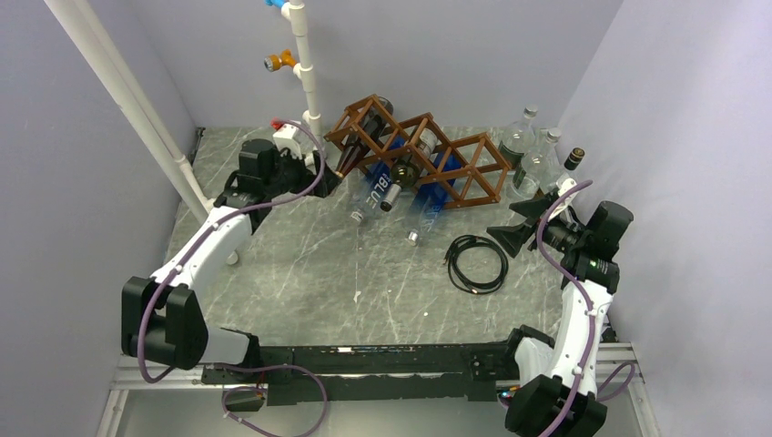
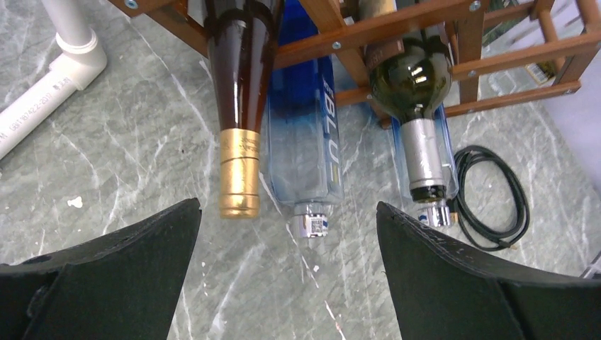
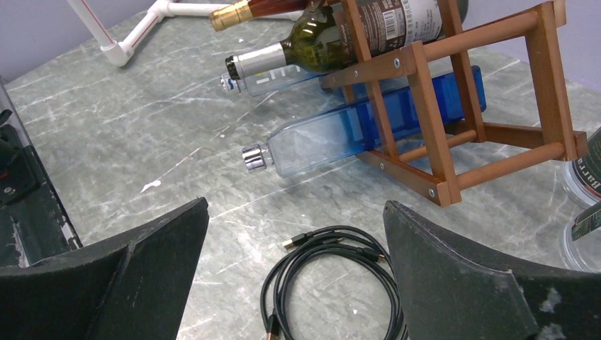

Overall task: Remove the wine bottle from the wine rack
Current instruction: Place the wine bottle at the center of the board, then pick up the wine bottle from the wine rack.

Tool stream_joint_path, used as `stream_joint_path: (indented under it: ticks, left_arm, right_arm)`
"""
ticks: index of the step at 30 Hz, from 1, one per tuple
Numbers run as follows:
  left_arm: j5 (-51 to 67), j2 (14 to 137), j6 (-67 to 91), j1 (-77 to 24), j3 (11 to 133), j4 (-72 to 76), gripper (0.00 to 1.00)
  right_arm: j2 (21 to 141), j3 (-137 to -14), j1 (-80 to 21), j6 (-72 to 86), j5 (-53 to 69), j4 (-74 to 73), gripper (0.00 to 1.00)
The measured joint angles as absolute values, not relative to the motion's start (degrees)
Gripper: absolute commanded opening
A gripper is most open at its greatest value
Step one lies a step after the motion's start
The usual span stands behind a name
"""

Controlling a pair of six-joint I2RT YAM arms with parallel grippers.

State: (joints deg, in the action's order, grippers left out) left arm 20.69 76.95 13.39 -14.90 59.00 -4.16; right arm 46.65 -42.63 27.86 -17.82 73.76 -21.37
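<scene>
The brown wooden wine rack [image 1: 455, 164] stands at the back of the table, also seen in the left wrist view [image 2: 397, 25] and the right wrist view [image 3: 432, 127]. It holds a brown wine bottle with a gold foil neck [image 2: 239, 170], a dark green wine bottle with a silver neck [image 2: 424, 152] [image 1: 397, 185] [image 3: 312, 46], and blue-tinted clear bottles [image 2: 306, 149] [image 3: 354, 134]. All the necks point out toward the arms. My left gripper [image 2: 287, 212] [image 1: 333, 177] is open and empty just in front of the necks. My right gripper [image 3: 294, 212] [image 1: 521, 229] is open and empty right of the rack.
A coiled black cable [image 1: 476, 262] [image 3: 333, 283] lies on the marble table below my right gripper. Clear bottles [image 1: 530, 155] stand at the back right beside the rack. A white pipe stand [image 1: 305, 73] rises at the back left, and a slanted white pipe [image 1: 137, 109] runs along the left wall.
</scene>
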Motion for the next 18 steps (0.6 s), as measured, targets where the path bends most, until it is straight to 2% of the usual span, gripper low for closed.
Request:
stream_joint_path:
  ticks: [7,18]
  left_arm:
    - [27.6,80.2,16.5,-9.2,59.9,-1.5,1.0]
    - [30.1,84.2,16.0,-8.8,65.9,-3.3,1.0]
  right_arm:
    - [46.7,-42.6,27.9,-17.9,73.7,-21.4,0.96]
    - [46.3,-42.2,27.7,-18.0,73.5,-21.3,0.97]
